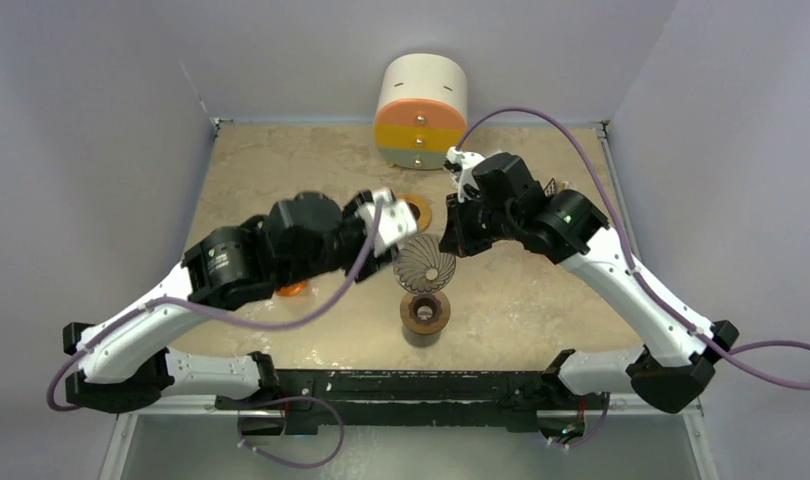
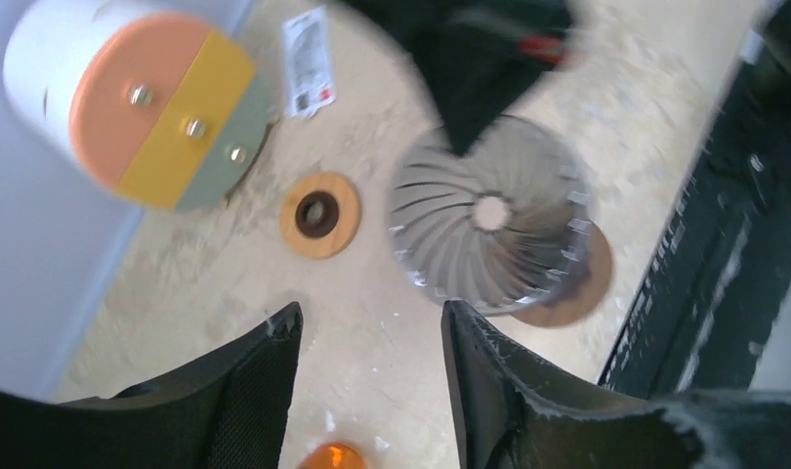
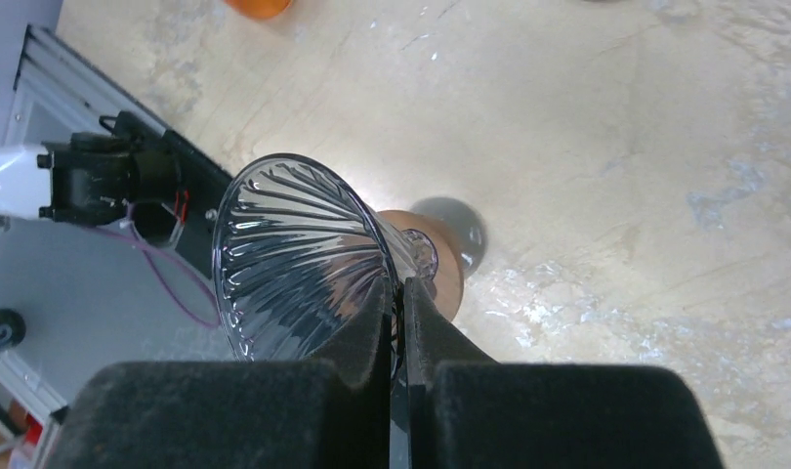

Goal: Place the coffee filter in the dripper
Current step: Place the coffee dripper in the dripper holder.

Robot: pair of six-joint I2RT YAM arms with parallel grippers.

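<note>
the right wrist view alone is showing the right gripper pinching the wall of the clear ribbed glass dripper, which is tilting just over a round brown wooden base; whether they are touching is unclear. the left wrist view is showing the left gripper gaping, nothing between its fingers. counting: one dripper, one base, one tan wooden ring, one small orange object, one white drum faced in orange, yellow and green.

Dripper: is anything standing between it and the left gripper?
Nothing visible does. In the left wrist view, only bare tabletop lies between the left gripper and the dripper, whose rim the right gripper pinches.
</note>
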